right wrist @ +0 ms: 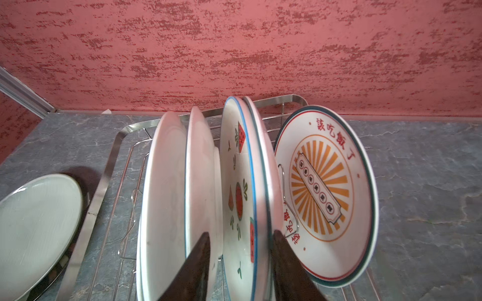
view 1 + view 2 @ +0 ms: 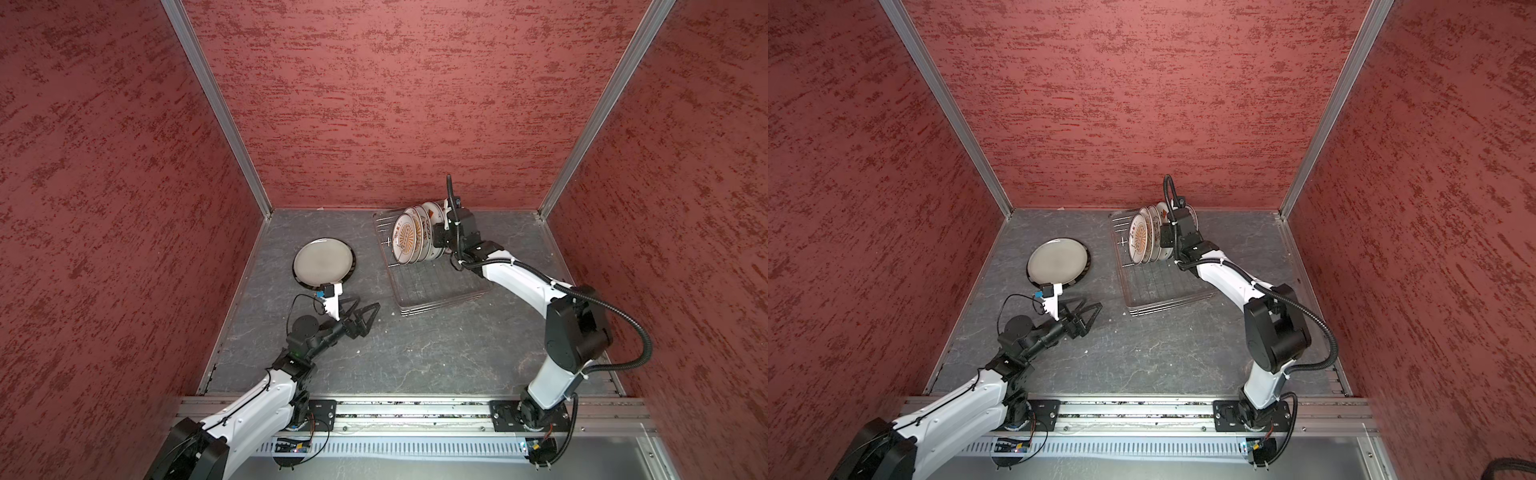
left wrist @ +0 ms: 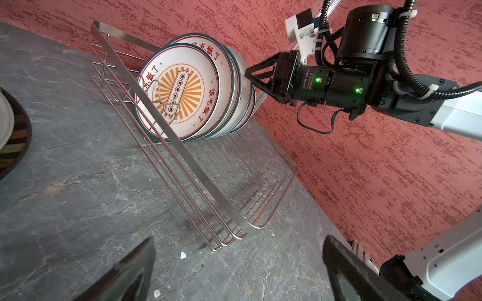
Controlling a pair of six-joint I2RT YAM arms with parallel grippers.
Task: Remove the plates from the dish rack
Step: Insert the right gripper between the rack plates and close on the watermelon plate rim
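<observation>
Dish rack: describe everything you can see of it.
The dish rack is a rectangular tray of shiny silver wire, with a flat metal band as its low rim, rounded corners and looped wire prongs. It sits flat on the grey table, skewed to its edges, toward the back. Upright plates crowd its far end among the prongs; its near half is bare.
</observation>
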